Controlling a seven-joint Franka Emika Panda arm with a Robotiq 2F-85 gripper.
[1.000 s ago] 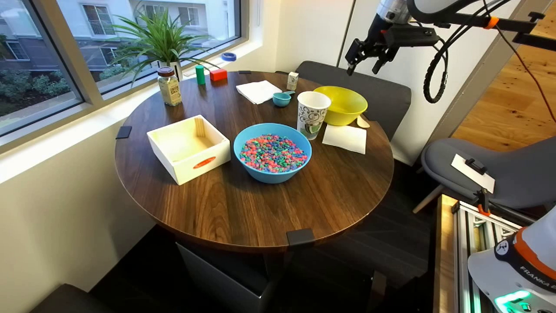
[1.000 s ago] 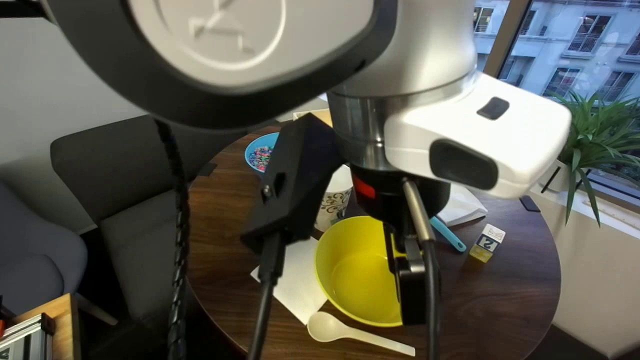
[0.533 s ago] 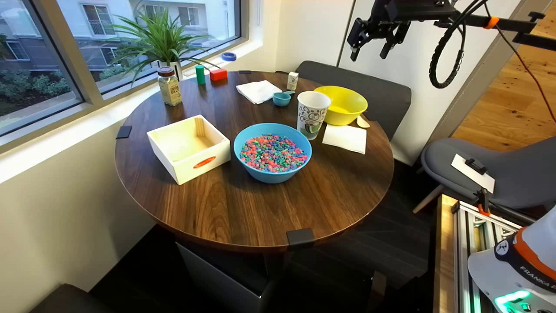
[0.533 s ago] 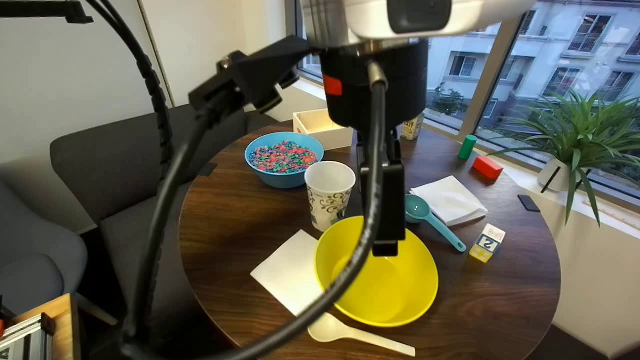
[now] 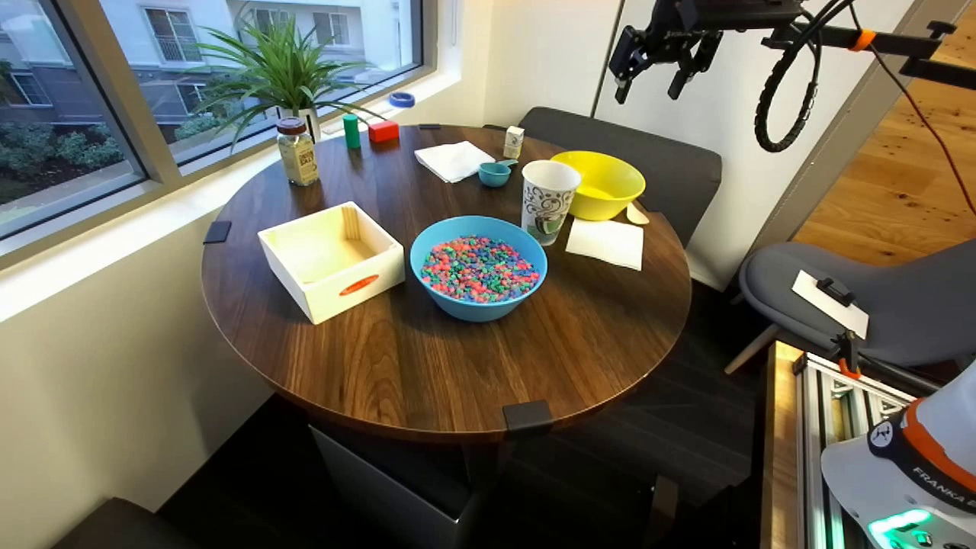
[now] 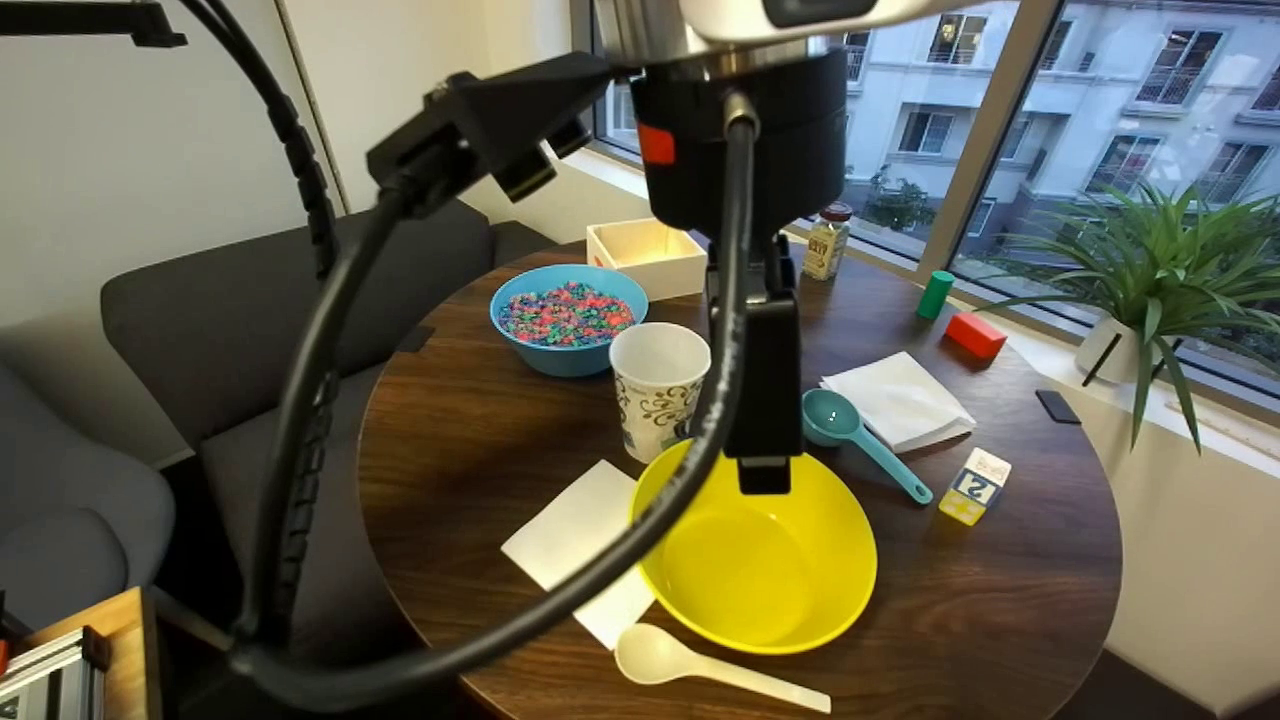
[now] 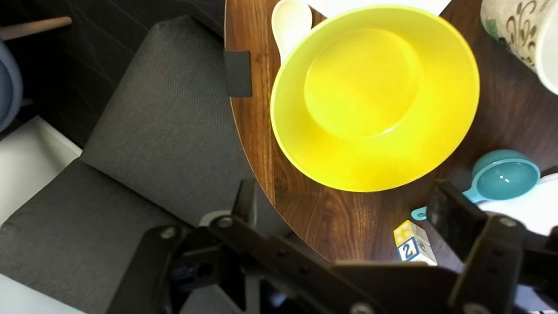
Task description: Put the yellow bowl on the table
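The yellow bowl (image 5: 606, 187) sits upright on the round dark brown table (image 5: 450, 374), near its edge. It also shows in an exterior view (image 6: 765, 575), partly behind a cable and a finger, and fully in the wrist view (image 7: 370, 87), where the table (image 7: 344, 222) shows around it. The bowl holds nothing. My gripper (image 5: 648, 94) is raised well above the table, fingers pointing down and apart. In the wrist view the gripper (image 7: 344, 194) has a wide gap between its fingertips with nothing in it. The bowl lies apart from the fingers.
A patterned paper cup (image 5: 547, 202), napkin (image 5: 606, 242) and spoon (image 6: 700, 668) stand close around the bowl. A blue bowl of colourful bits (image 5: 479, 267), wooden box (image 5: 332, 259), teal scoop (image 6: 835, 418), letter blocks (image 6: 975, 486) and folded napkin (image 6: 900, 400) also lie on the table.
My gripper has risen, mostly between one second and half a second ago, then only slightly. It uncovers more of the table in an exterior view. The yellow bowl has not moved.
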